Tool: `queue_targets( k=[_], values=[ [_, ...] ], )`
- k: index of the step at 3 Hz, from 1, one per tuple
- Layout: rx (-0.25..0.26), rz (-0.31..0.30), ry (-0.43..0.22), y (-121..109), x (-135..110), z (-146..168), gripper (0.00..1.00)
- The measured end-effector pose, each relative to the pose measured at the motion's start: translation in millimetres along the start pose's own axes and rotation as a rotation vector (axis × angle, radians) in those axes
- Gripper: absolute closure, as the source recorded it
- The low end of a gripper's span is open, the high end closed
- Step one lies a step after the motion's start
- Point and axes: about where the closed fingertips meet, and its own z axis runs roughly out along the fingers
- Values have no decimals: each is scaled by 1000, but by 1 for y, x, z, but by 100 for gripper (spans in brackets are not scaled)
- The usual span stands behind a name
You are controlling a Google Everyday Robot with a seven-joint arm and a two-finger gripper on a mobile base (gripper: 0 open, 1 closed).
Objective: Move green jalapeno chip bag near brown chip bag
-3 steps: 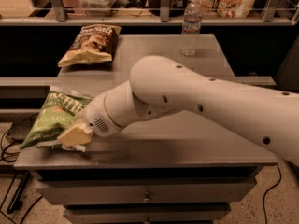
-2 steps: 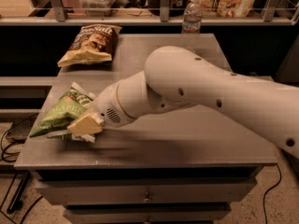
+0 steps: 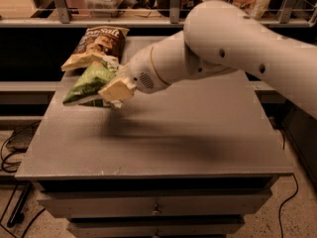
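Observation:
The green jalapeno chip bag (image 3: 89, 82) hangs tilted in the air above the left part of the grey table (image 3: 163, 138), held at its right end. My gripper (image 3: 115, 90) is shut on that bag; its pale fingers (image 3: 117, 88) clamp the crinkled edge. The brown chip bag (image 3: 96, 44) lies flat at the table's back left, dark brown with a tan lower end. The green bag's upper end is just in front of the brown bag and slightly overlaps it in view. My white arm reaches in from the right.
A shelf with a metal rail (image 3: 171, 19) and boxes runs behind the table. Drawers (image 3: 156, 209) sit under the tabletop. Cables (image 3: 12, 152) lie on the floor at left.
The gripper has lifted the green bag off the table's front left and carried it back and to the right, towards the brown bag. The arm now hides the water bottle.

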Motion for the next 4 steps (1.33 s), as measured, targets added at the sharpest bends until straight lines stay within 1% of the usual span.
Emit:
queue_targets(
  k=[1, 2, 3, 4],
  values=[
    [-16, -27, -8, -37, -8, -1, 83],
    [-81, -53, -75, -69, -11, 9, 59],
    [-119, -73, -105, -98, -3, 21, 36],
    [-89, -62, -118, -118, 5, 23, 12]
  ],
)
